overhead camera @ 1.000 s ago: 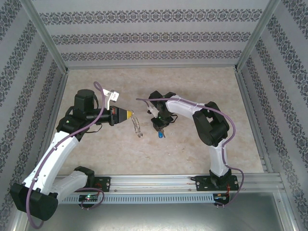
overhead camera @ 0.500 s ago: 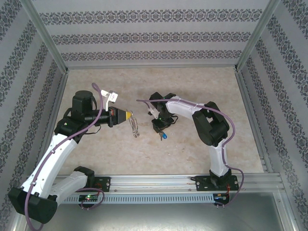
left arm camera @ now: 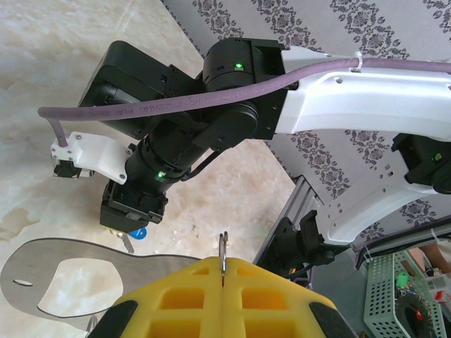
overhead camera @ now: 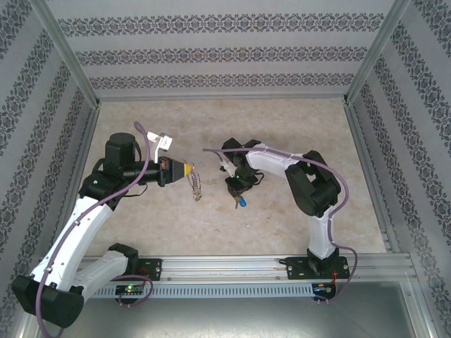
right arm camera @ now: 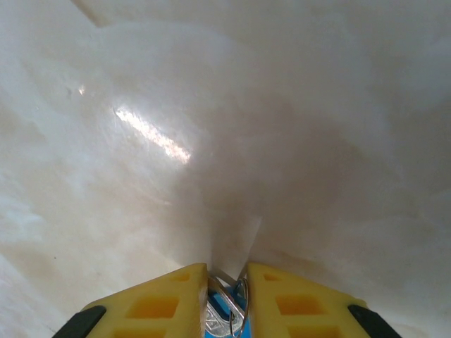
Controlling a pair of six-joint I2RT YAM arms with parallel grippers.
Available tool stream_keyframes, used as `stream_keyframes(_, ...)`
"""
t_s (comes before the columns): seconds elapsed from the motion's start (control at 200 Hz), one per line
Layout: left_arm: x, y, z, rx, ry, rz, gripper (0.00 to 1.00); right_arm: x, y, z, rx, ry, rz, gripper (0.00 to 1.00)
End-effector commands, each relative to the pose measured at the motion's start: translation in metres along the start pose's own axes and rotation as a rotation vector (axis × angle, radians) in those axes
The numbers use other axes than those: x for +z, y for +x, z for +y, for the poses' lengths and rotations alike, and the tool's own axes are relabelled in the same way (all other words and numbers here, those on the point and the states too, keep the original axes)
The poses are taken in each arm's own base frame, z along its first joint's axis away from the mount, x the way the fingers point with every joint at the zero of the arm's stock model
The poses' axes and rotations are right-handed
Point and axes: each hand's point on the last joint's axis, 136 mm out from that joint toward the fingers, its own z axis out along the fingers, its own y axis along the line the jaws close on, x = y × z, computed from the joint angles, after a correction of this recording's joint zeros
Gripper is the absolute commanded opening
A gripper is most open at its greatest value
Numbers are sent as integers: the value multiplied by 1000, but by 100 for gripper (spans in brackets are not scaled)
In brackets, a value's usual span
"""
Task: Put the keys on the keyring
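- The left hand (overhead camera: 188, 170), with yellow block fingers, reaches rightward from its arm over the middle-left part of the pale, marbled bench (overhead camera: 296, 120).
- Its fingers are pressed together with no gap. They pinch the top of the thin grey metal oval keyring (overhead camera: 196, 185).
- The loop hangs down from the fingertips with small grey metal pieces strung along it. Whether its lower end touches the bench cannot be told.
- In the left wrist view, the left hand (left arm camera: 223, 266) shows the keyring (left arm camera: 223, 245) as a thin wire edge. It stands up from the seam between the two yellow fingers (left arm camera: 176, 296).
- The right hand (overhead camera: 239, 196) points down toward the bench. It is to the right of the keyring, near it but apart.
- This hand is narrowed over the tiny key with a blue plastic head and short silver shaft (overhead camera: 242, 203). The blue head shows at the fingertips in the top view.
- In the right wrist view, the right hand (right arm camera: 227, 276) has its yellow fingers (right arm camera: 158, 303) a slit apart. The key (right arm camera: 224, 313) lies loose between them, its blue head beside a bit of silver metal.
- Beyond the fingers the bench is glossy, with a bright streak of reflected light.
- The left wrist view also takes in the right hand (left arm camera: 134, 225), a black body aimed downward. The key (left arm camera: 138, 233) sits at its tip, on the bench.
- A purple cable (left arm camera: 176, 105) runs along the right arm.
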Motion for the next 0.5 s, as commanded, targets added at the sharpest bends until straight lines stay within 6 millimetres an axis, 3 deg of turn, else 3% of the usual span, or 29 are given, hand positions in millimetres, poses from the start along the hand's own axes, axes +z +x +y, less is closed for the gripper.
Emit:
stream_keyframes(0.0, -5, -4, -8, 30, 29, -17, 0, -6, 4, 6, 15, -12, -12, 24)
stream_keyframes(0.495, -4, -2, -9, 25, 45, -17, 0, -13, 12, 5, 57, -20, -28, 25)
